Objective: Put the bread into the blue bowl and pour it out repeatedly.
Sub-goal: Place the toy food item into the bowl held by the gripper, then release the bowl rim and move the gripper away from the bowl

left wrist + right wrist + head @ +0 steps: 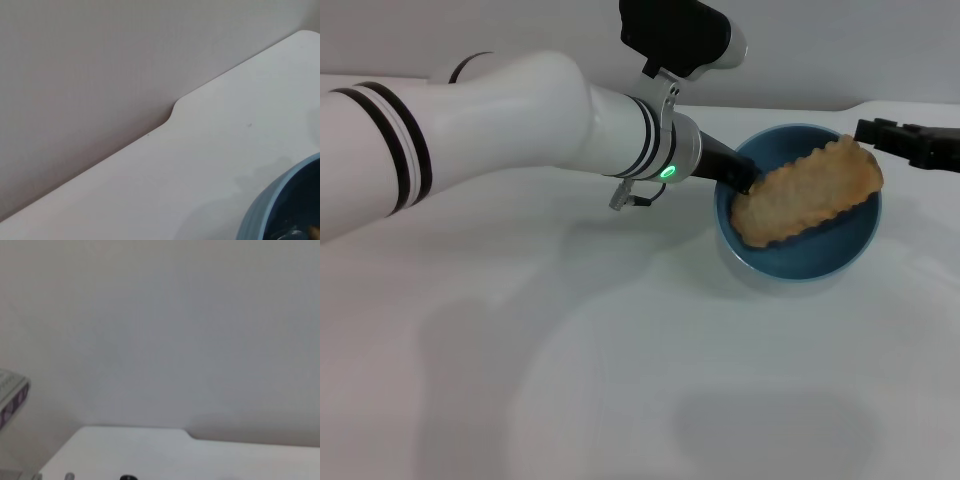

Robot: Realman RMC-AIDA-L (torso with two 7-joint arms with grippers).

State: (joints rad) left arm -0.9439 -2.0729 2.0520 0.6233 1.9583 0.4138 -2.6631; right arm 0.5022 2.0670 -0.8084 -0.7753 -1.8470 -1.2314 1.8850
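A white table [620,380] stands against a plain pale wall [100,60].

You have the blue bowl [798,225] on the desk [620,380], toward its far right. The bread [807,193] lies in it, slanting across, its far end up over the rim. The left tool [744,178] is at the bowl's left rim; the right tool [880,135] sits just behind the bread's far end.

1. The table [620,380] is plain white with a smooth top.
2. The blue bowl [820,262] sits directly on it, toward the far right side, near its back edge.
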